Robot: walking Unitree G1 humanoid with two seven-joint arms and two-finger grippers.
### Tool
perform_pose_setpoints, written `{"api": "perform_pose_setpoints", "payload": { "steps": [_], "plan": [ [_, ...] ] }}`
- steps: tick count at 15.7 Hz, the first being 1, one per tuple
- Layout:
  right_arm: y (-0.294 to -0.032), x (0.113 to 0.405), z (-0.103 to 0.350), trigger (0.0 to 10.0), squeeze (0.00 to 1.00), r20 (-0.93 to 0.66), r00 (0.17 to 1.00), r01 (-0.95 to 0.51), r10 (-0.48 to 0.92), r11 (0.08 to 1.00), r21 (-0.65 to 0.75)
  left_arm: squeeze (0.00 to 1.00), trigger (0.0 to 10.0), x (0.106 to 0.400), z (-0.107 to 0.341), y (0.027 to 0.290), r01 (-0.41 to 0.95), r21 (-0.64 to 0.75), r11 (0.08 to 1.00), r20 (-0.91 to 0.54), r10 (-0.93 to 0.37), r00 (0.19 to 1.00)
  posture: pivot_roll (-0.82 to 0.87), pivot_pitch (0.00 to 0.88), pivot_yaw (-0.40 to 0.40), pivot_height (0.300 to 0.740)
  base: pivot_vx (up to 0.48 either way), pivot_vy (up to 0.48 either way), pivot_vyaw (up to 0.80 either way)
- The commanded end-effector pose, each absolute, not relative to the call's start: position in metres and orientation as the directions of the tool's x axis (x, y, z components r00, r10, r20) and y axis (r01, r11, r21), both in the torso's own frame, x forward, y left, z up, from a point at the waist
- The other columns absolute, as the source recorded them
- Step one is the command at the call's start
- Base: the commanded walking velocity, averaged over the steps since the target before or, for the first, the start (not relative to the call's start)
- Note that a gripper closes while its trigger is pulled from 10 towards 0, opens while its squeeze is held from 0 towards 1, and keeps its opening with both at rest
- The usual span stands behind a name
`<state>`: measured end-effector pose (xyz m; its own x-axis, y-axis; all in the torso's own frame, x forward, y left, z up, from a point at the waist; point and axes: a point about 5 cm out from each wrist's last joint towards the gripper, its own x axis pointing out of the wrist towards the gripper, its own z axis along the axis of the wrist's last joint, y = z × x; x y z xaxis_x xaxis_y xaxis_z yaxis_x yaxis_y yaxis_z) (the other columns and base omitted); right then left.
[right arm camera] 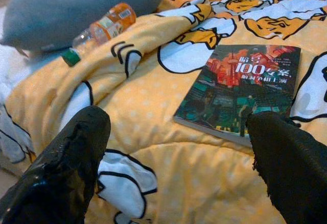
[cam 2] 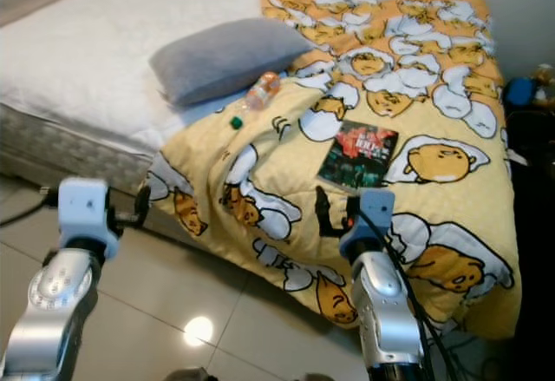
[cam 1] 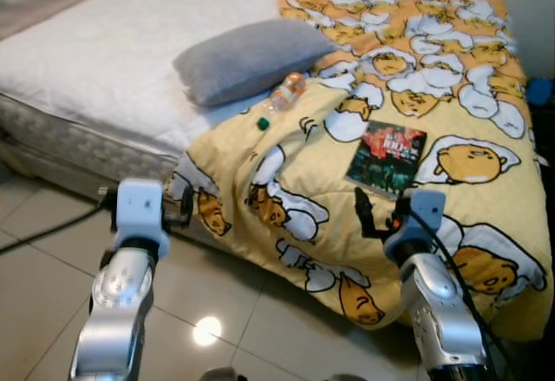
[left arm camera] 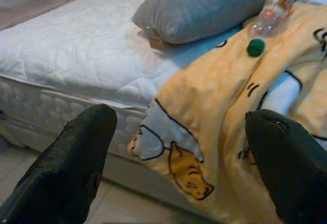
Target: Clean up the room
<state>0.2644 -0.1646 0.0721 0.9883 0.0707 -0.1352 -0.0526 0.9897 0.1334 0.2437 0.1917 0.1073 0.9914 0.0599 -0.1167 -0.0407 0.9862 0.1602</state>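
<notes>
A dark paperback book (cam 1: pixel 387 157) lies flat on the yellow egg-print blanket (cam 1: pixel 286 181), just beyond my right gripper (right arm camera: pixel 179 168), which is open with nothing between its fingers. A plastic bottle (cam 1: pixel 284 95) with an orange label and a green cap lies on its side where the blanket meets the grey pillow (cam 1: pixel 251 58). My left gripper (left arm camera: pixel 179 173) is open and hovers off the bed's near edge, facing the blanket's hanging corner, with the bottle (left arm camera: pixel 270 17) farther off.
The blanket hangs over the side of a white mattress (cam 1: pixel 104 68). A black cable (cam 1: pixel 43 229) runs through the air from my left gripper. A blue object (cam 1: pixel 539 90) sits beyond the bed's far right edge.
</notes>
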Motion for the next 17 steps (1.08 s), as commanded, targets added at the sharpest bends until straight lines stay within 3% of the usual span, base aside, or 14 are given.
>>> {"api": "perform_pose_setpoints", "payload": {
  "steps": [1, 3, 5, 16, 17],
  "plan": [
    [-0.163, 0.264, 0.077, 10.0, 1.0, -0.123, 0.989, -0.062, 0.079, 0.989, 0.136, 1.0, 10.0, 0.238, 0.105, 0.189, -0.032, 0.157, 0.987, -0.114, 0.05, 0.992, 0.03, 0.086, 0.005, 0.74, 0.262, 0.0, 0.8],
    [-0.164, 0.267, 0.082, 10.0, 1.0, -0.112, 0.991, -0.054, 0.068, 0.99, 0.13, 1.0, 10.0, 0.241, 0.103, 0.188, -0.007, 0.197, 0.98, -0.11, 0.029, 0.994, 0.04, 0.078, -0.003, 0.74, 0.247, 0.0, 0.8],
    [-0.168, 0.271, 0.089, 10.0, 1.0, -0.099, 0.993, -0.042, 0.06, 0.983, 0.178, 1.0, 10.0, 0.243, 0.112, 0.189, -0.03, 0.196, 0.98, -0.092, 0.048, 0.995, 0.07, 0.077, -0.012, 0.74, 0.247, 0.0, 0.0],
    [-0.175, 0.28, 0.091, 10.0, 1.0, -0.103, 0.995, 0.019, -0.004, 0.989, 0.145, 1.0, 10.0, 0.257, 0.116, 0.173, 0.029, 0.189, 0.982, -0.083, -0.013, 0.996, 0.05, 0.048, 0.016, 0.74, 0.25, 0.0, 0.0],
    [-0.175, 0.281, 0.091, 10.0, 0.09, -0.108, 0.994, 0.043, -0.032, 0.994, 0.103, 1.0, 10.0, 0.257, 0.116, 0.174, 0.029, 0.191, 0.981, -0.081, -0.014, 0.997, 0.05, 0.048, 0.016, 0.74, 0.277, 0.0, 0.0]
  ]
}}
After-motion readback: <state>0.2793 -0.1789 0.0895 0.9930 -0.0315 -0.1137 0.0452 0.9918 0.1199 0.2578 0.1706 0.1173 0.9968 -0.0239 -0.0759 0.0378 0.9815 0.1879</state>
